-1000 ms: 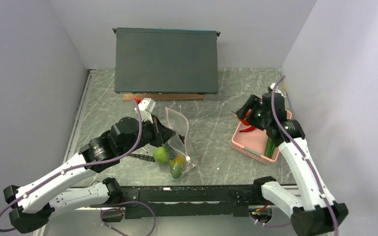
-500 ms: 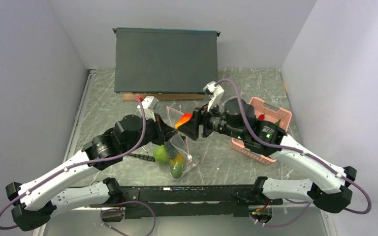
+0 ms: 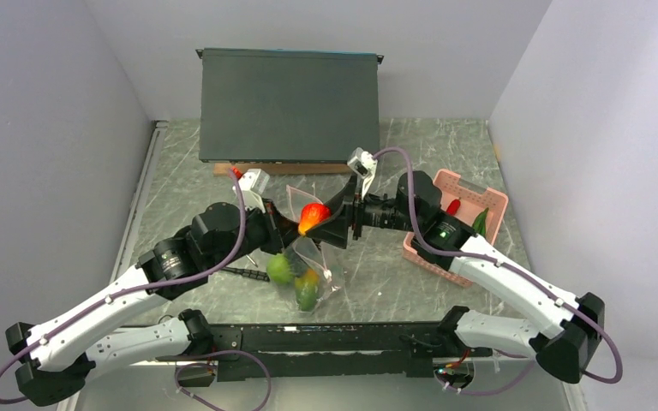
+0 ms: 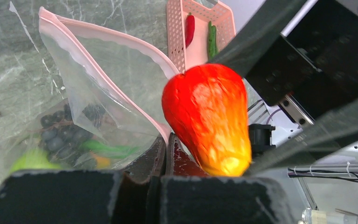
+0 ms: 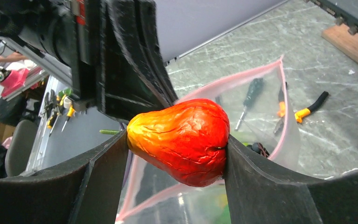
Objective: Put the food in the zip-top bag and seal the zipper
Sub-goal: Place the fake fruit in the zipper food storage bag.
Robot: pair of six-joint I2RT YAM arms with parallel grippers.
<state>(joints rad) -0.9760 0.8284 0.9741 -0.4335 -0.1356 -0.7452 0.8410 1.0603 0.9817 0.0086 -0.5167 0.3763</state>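
Observation:
My right gripper [image 3: 319,219] is shut on a red-orange pear-shaped toy fruit [image 5: 179,140], one piece of the food, held just above the open mouth of the zip-top bag [image 3: 313,257]. My left gripper [image 4: 168,151] is shut on the bag's rim by the pink zipper [image 4: 121,39] and lifts that edge. Inside the bag lie a lime-green fruit [image 3: 281,268], an orange piece [image 3: 309,278], dark grapes [image 4: 58,133] and a green piece [image 3: 307,297]. A red chili [image 4: 189,28] and a green cucumber [image 4: 212,39] lie in the pink basket [image 3: 428,253].
A dark box [image 3: 290,104] on a wooden block stands at the back. A black-handled tool [image 3: 244,272] lies left of the bag. Through the bag, the right wrist view shows a green-handled screwdriver [image 5: 251,93] and orange-handled pliers [image 5: 303,112]. Walls close both sides.
My right arm swung left from the pink basket to the bag's mouth, carrying the red-orange fruit. My left gripper kept its hold on the bag's rim.

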